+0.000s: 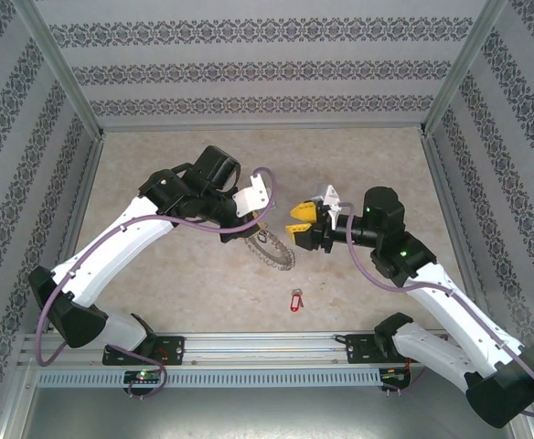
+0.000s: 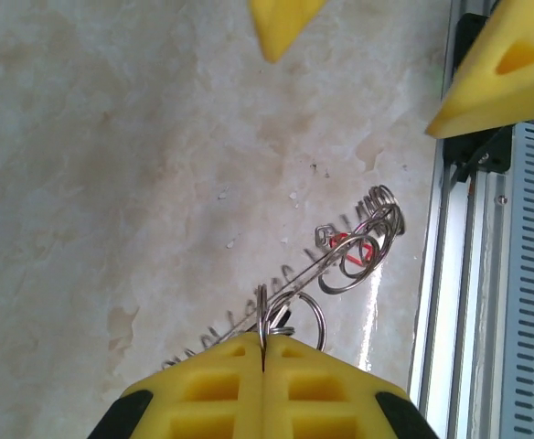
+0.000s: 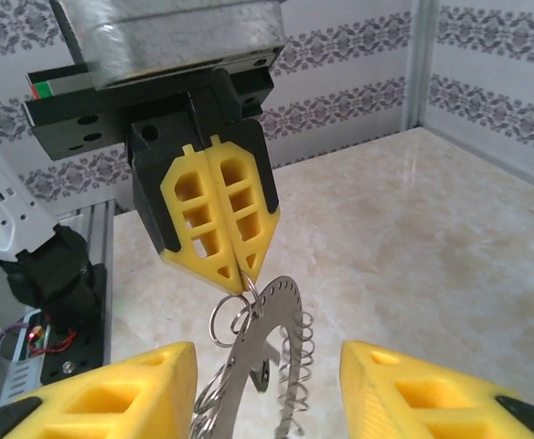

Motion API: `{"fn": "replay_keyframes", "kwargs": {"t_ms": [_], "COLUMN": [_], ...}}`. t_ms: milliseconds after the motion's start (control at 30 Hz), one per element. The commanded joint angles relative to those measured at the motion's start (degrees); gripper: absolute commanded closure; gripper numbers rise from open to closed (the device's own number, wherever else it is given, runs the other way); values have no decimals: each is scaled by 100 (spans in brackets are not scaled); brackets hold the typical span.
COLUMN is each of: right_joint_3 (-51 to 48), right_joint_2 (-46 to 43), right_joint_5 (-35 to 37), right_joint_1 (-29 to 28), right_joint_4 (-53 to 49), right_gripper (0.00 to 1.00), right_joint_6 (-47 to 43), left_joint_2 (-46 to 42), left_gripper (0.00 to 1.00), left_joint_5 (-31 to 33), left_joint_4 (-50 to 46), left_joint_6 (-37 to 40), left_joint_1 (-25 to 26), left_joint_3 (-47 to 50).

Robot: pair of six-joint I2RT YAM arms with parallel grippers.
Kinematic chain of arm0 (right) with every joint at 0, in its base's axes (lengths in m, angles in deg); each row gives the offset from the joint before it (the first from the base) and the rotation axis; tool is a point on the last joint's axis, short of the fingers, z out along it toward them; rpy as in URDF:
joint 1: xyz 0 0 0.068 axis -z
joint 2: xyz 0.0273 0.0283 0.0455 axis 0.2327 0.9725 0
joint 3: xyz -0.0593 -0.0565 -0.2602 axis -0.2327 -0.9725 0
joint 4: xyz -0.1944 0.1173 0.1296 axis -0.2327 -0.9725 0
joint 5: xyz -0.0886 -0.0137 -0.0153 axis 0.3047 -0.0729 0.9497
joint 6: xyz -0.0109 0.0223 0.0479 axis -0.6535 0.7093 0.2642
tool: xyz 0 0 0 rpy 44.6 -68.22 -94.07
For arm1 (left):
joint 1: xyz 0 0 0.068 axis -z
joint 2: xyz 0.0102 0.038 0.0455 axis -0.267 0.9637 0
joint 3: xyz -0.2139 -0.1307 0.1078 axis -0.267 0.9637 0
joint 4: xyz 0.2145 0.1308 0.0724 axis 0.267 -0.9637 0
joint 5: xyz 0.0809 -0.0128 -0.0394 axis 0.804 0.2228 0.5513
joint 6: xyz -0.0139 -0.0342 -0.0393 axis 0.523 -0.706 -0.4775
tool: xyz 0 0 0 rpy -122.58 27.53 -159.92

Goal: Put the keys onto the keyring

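Bright even light, soft faint shadows, glossy sheen on tabletop, close-up jaws slightly blurred

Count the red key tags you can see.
1. The red key tag lies on the table, close to the middle of the front rail. Others may be hidden from view.

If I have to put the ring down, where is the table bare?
Bare: the far strip of the table along the back wall, and the near-left patch between the left arm and the red key tag. Crowded: the middle, where the left gripper pinches the keyring and the fingers of the right gripper flank it.
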Motion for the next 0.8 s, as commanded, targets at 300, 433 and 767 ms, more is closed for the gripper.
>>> {"fn": "replay_keyframes", "kwargs": {"t_ms": [300,433,767], "right_joint_3": [698,759,893], "right_joint_2": [693,824,1072], "right_joint_5": [-802,-811,-469], "right_joint_1": [-334,-450,-650], "right_joint_4": [-569,-632,-814], "right_gripper": [57,61,70], "right_joint_6": [-807,-829,-1000], "left_joint_2": [-281,-275,-224], "left_gripper": [100,100,100], "left_joint_5": [-341,-351,-237], "left_joint_4": [-32,-93,-180], "left_joint_6": [536,624,758], "left_joint_1": [233,274,416], "left_joint_3": [-188,-242,-307]}}
